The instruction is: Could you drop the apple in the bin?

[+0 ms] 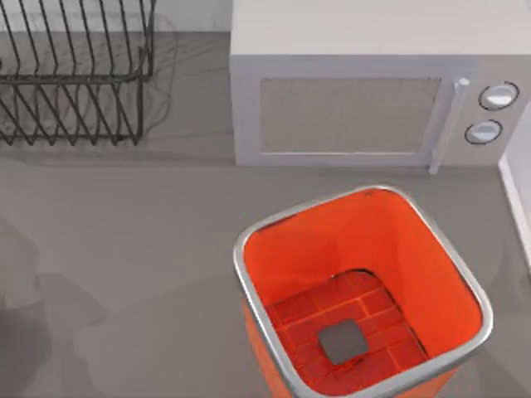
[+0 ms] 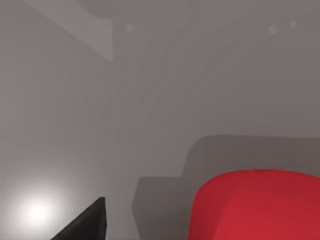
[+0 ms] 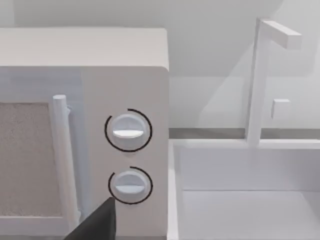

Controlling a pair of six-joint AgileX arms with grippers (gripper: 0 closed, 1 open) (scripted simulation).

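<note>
The bin (image 1: 249, 249) is a tall orange-red box with a silver rim, standing at the front right of the table in the top view. Its tiled floor bears a flat grey square, and no fruit lies inside. In the left wrist view the apple (image 2: 260, 205), red and rounded, sits low and close on the grey table and casts a wide shadow. A dark part of my left gripper (image 2: 85, 222) juts in just beside it, with a gap of table between them. A dark part of my right gripper (image 3: 95, 225) points at the microwave's knobs.
A pale grey microwave (image 1: 348, 99) stands behind the bin, its two knobs (image 3: 129, 130) at its right end. A black wire dish rack (image 1: 75, 75) fills the back left corner. A white sink with a tap (image 3: 260, 85) lies right of the microwave. Arm shadows darken the table's front left.
</note>
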